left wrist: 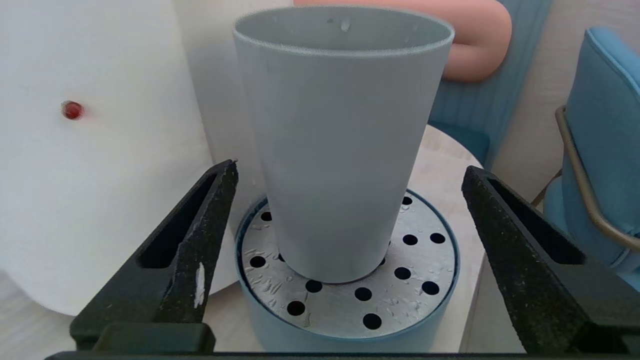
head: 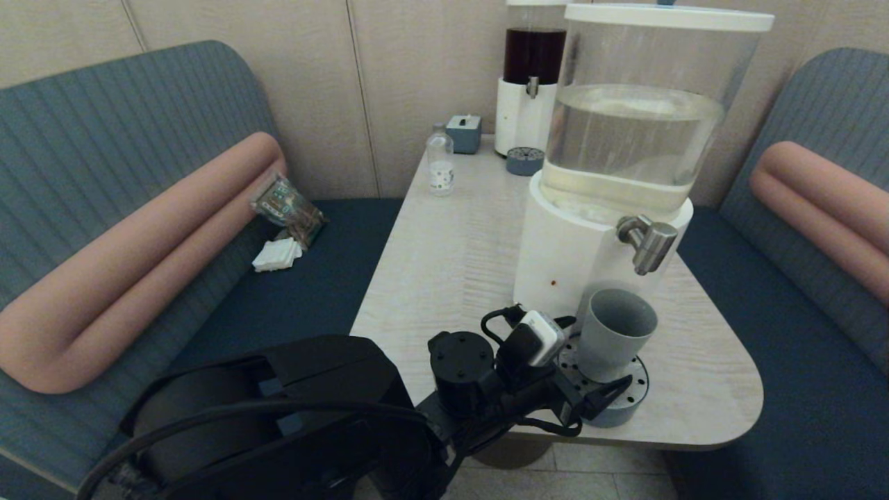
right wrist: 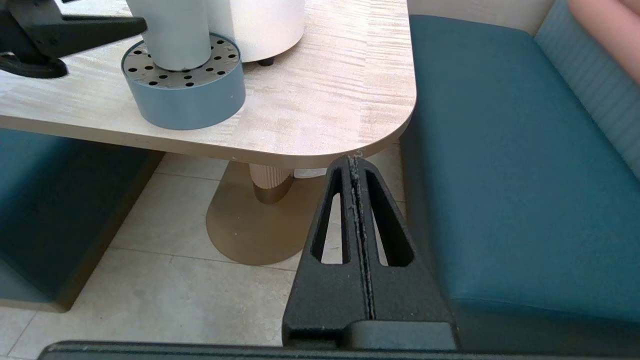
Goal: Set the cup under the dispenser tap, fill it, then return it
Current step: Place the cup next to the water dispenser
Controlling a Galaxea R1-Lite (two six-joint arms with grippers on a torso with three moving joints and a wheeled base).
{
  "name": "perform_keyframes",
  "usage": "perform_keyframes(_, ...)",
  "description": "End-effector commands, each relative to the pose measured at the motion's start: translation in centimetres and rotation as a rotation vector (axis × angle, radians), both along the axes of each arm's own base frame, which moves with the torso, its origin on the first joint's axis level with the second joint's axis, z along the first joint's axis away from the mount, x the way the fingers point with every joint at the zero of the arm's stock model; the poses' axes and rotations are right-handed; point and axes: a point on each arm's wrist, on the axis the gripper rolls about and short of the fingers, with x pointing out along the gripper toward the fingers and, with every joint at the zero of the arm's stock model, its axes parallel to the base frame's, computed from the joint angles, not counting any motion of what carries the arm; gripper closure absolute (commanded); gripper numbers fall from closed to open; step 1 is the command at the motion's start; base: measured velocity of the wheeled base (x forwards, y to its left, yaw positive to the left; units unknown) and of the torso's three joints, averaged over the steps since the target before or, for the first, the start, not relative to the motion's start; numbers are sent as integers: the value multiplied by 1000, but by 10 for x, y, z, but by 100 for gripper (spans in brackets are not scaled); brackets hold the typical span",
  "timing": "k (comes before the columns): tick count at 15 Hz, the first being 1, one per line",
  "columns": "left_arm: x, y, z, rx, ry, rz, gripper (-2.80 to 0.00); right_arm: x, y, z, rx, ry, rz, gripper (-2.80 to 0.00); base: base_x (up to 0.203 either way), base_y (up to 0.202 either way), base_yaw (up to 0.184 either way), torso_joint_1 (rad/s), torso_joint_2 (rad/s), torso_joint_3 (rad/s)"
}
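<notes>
Cup stands upright on the perforated drip tray, near the tabletop's front edge toward the right corner, hard against the big water dispenser's white base. Dispenser tap sits above the cup's mouth, slightly toward its far-right rim; alignment looks close but not certain.

Left gripper released, fingers spread either side of the cup's lower half, not touching it. Right gripper clenched, holding nothing, parked below the table's front right corner, out of the head view.

Cup interior only partly visible, so fill state unknown. If regrasping: close evenly at mid-height, keep the cup vertical, lift straight off the tray. Wet tray and matte plastic could let it slip; avoid nudging it against the white base.
</notes>
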Motion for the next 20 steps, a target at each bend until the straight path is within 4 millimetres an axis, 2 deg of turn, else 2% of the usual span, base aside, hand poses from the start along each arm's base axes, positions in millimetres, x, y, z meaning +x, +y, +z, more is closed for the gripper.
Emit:
perform_keyframes(1,3,-3,-4,-4,-4,-3,-280,0,0,0,-1,0,1,0,0,0,0,0,0,0)
perform_keyframes(13,25,-29,-8,-36,-45,-40,-280,0,0,0,-1,0,1,0,0,0,0,0,0,0)
perform_keyframes(20,33,-36,-6,-31,-38,-39,-280,0,0,0,-1,0,1,0,0,0,0,0,0,0)
